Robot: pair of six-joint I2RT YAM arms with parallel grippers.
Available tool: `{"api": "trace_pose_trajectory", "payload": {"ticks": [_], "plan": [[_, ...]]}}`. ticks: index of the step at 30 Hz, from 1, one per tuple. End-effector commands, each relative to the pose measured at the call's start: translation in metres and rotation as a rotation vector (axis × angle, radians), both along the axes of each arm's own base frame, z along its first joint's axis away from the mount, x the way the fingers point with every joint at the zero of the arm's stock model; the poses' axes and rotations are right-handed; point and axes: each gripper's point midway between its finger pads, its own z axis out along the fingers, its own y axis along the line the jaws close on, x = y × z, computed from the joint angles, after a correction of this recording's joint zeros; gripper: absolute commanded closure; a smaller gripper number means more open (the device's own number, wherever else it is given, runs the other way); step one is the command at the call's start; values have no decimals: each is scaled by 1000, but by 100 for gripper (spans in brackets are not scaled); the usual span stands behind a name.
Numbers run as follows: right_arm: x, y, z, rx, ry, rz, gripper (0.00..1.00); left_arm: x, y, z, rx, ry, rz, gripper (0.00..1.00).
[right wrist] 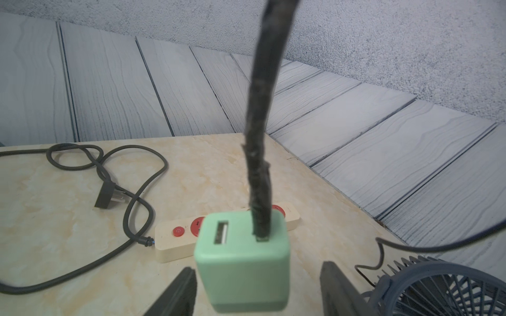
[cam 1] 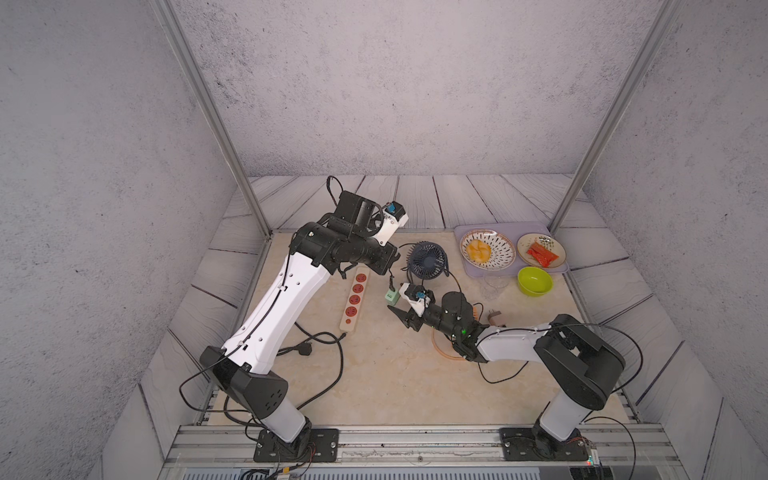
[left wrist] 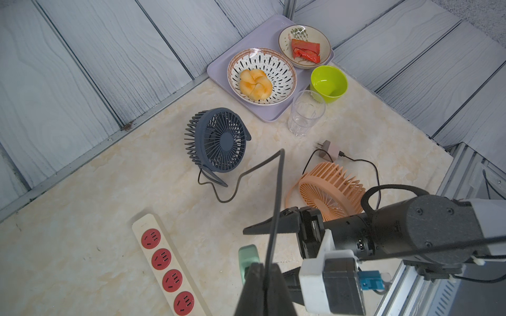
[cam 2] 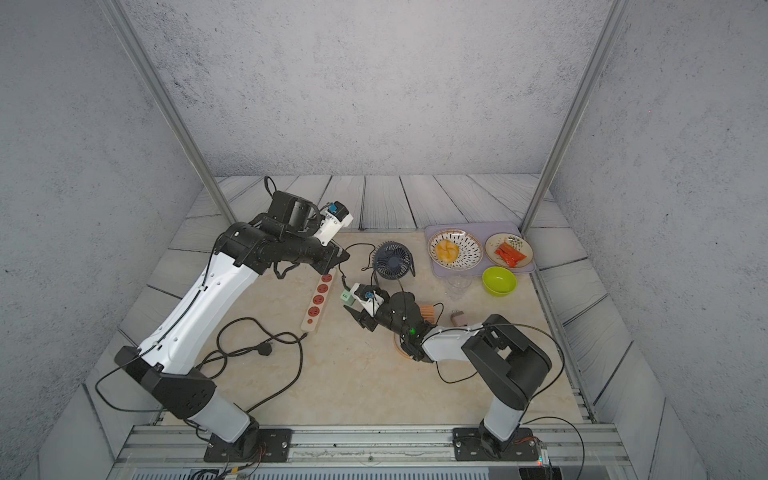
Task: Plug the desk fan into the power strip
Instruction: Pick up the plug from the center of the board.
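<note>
The dark blue desk fan [cam 1: 428,259] [left wrist: 219,139] stands upright at the back of the table. Its thin black cable [left wrist: 276,205] runs up into my left gripper [left wrist: 264,266], which is shut on it. A mint-green USB plug [right wrist: 242,262] [cam 1: 391,296] hangs from that cable well above the table. My right gripper [right wrist: 258,270] [cam 1: 397,311] is open, one finger on either side of the plug, with a gap on at least one side. The cream power strip [cam 1: 353,299] [right wrist: 175,240], with red sockets, lies flat just left of the plug.
An orange fan [left wrist: 328,188] lies under my right arm, its pink plug [left wrist: 331,150] beside it. A glass [left wrist: 305,115], a green bowl [left wrist: 328,82] and a lilac tray [left wrist: 219,71] with two dishes stand at the back right. The strip's black cord [cam 1: 303,351] loops front left.
</note>
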Motion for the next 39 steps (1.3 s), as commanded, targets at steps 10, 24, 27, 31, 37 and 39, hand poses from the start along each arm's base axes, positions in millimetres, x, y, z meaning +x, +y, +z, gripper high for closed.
{"api": "trace_pose_trajectory", "payload": {"ticks": [10, 24, 27, 31, 37, 39], "plan": [[-3, 10, 6, 37, 4, 41, 36, -17, -4, 15, -28, -23, -44, 100], [-2, 7, -2, 35, 13, 22, 41, -16, -4, 20, -28, -37, -40, 100], [-1, 6, -2, 37, 16, 14, 46, -15, -3, 21, -26, -42, -38, 100], [3, 0, 2, 51, 13, -28, 58, -15, -1, 22, -22, -50, -29, 100], [6, -6, 10, 51, 1, -62, 68, -14, 8, 29, 2, -98, -7, 66], [6, -8, 12, 53, -2, -73, 68, -16, 11, 31, 7, -110, -3, 47]]}}
